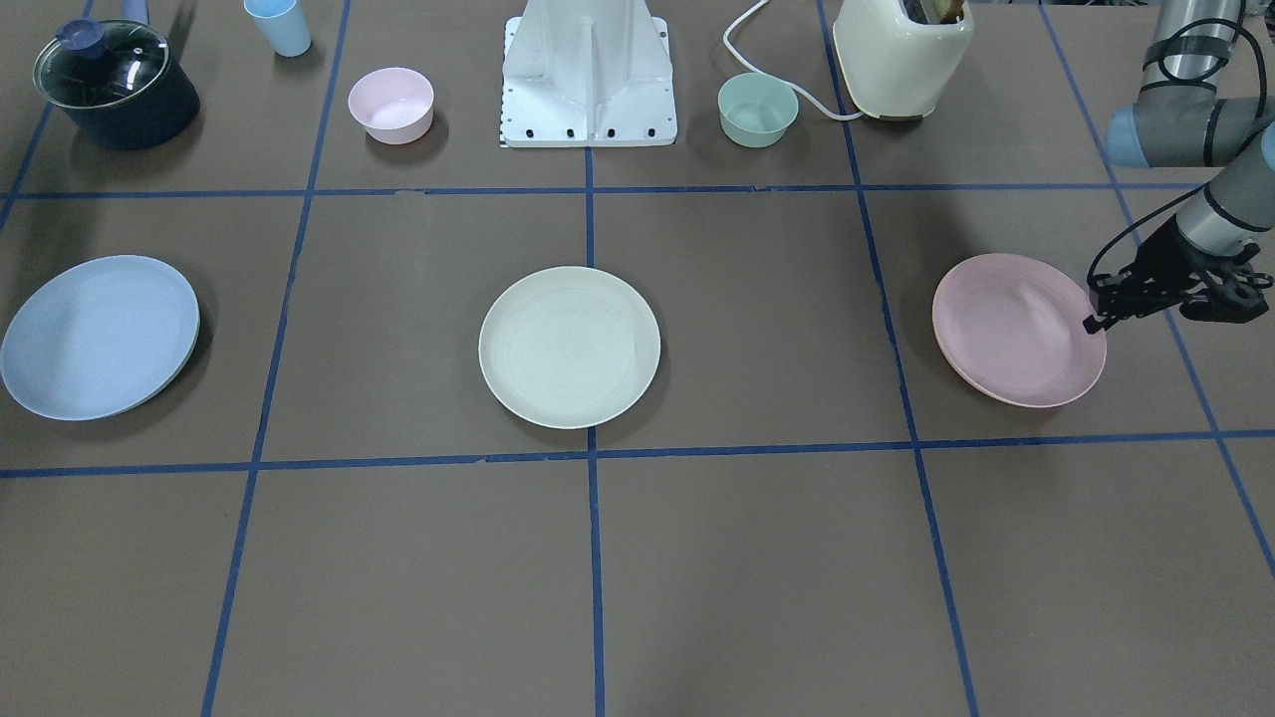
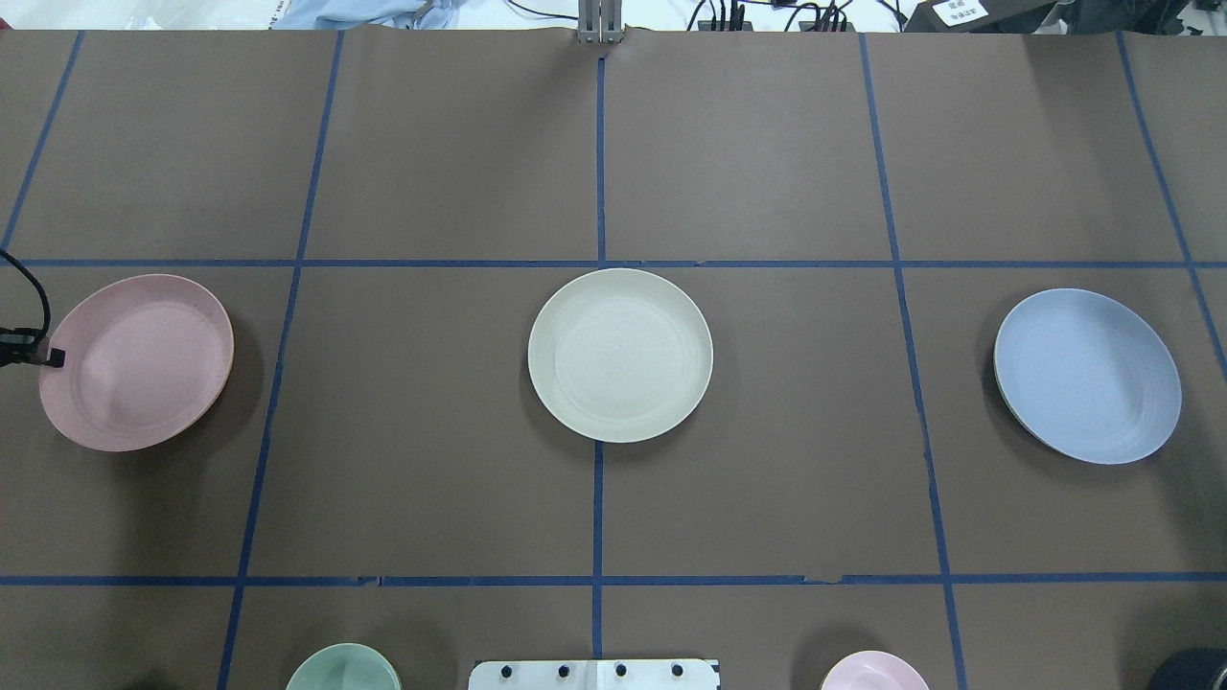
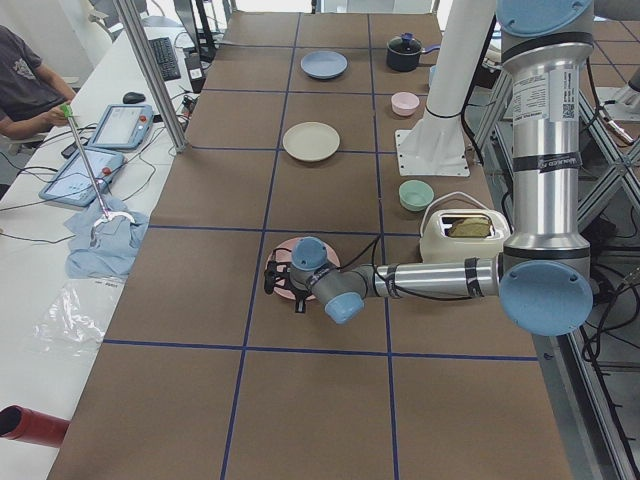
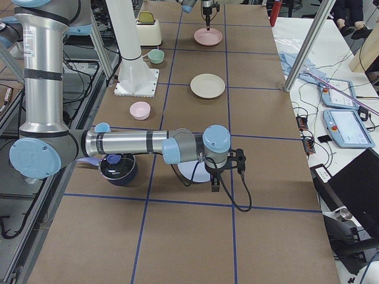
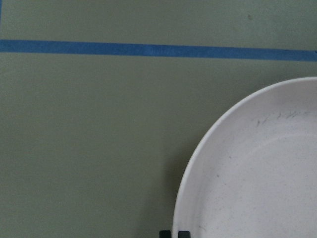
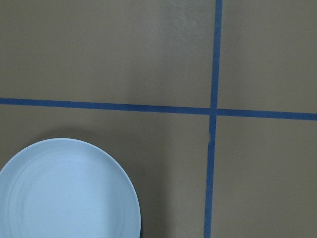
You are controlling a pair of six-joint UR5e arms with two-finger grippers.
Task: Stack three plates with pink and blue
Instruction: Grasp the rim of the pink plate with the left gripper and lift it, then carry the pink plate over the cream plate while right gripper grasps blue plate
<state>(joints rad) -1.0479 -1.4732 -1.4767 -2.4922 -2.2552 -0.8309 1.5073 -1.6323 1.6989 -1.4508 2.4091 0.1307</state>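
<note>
The pink plate (image 1: 1011, 334) lies at my left side and also shows in the overhead view (image 2: 139, 362). My left gripper (image 1: 1094, 317) is at its outer rim. In the left wrist view the fingertips (image 5: 165, 233) stand close together on that rim (image 5: 257, 173). The cream-white plate (image 1: 569, 347) sits alone at the table's middle. The blue plate (image 1: 98, 337) lies at my right side. My right gripper (image 4: 215, 184) shows only in the exterior right view, beside the blue plate (image 4: 190, 171); I cannot tell if it is open or shut.
Along the robot's edge stand a lidded dark pot (image 1: 115, 85), a light blue cup (image 1: 279, 25), a small pink bowl (image 1: 390, 105), the white robot base (image 1: 588, 75), a green bowl (image 1: 757, 110) and a cream toaster (image 1: 901, 55) with its cord.
</note>
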